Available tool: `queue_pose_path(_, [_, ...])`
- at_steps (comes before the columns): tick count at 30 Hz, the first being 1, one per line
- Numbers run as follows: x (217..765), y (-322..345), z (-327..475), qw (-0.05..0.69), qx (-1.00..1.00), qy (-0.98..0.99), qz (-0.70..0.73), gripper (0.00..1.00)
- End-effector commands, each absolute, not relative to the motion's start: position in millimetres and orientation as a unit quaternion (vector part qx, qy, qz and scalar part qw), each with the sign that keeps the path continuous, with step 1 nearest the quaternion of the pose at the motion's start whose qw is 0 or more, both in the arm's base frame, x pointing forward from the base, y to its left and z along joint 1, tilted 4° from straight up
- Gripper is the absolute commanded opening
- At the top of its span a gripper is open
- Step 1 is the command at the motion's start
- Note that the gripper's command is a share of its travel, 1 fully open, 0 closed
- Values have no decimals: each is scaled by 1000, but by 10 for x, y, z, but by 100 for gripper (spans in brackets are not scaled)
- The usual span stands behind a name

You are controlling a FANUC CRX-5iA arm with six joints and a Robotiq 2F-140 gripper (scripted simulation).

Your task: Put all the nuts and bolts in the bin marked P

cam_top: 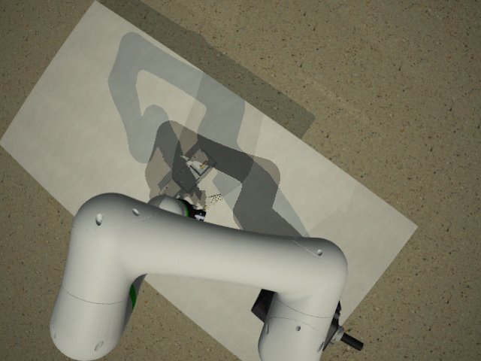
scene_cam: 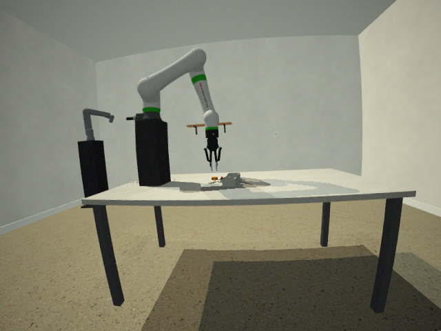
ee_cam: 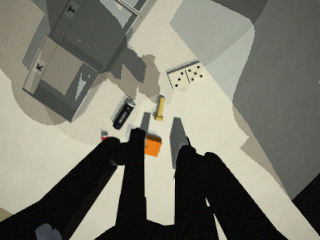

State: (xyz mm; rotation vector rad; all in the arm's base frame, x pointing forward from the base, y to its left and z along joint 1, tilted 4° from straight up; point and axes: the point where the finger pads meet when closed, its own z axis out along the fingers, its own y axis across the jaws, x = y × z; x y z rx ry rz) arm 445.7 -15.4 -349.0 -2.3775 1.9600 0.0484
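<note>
My gripper (ee_cam: 160, 125) hangs well above the table, its fingers a narrow gap apart with nothing between them; it also shows in the exterior view (scene_cam: 213, 164). Below it on the table lie a small gold bolt (ee_cam: 159, 107), an orange block (ee_cam: 154, 147) and a black cylinder (ee_cam: 123, 112). Grey bins (ee_cam: 83, 27) stand side by side at the upper left. I can read the bins' marks, K and T.
A white domino (ee_cam: 184, 75) lies right of the bins. A small red and white thing (ee_cam: 104, 135) peeks out by my left finger. The arm's black base block (scene_cam: 152, 151) stands at the table's back left. The arm hides part of the table from above.
</note>
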Motion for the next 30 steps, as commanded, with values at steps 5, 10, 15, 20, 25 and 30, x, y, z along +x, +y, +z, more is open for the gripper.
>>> queue_pose_path(5, [4462, -147, -3649, 30, -771, 636, 16, 18])
queue_pose_path(10, [4465, -139, -3769, 30, -771, 636, 16, 18])
queue_pose_path(15, [4469, -127, -3969, 30, -771, 636, 16, 18])
queue_pose_path(20, [4471, -118, -4098, 30, -771, 636, 16, 18])
queue_pose_path(25, [4471, -117, -4125, 30, -771, 636, 16, 18])
queue_pose_path(30, [4472, -112, -4191, 30, -771, 636, 16, 18])
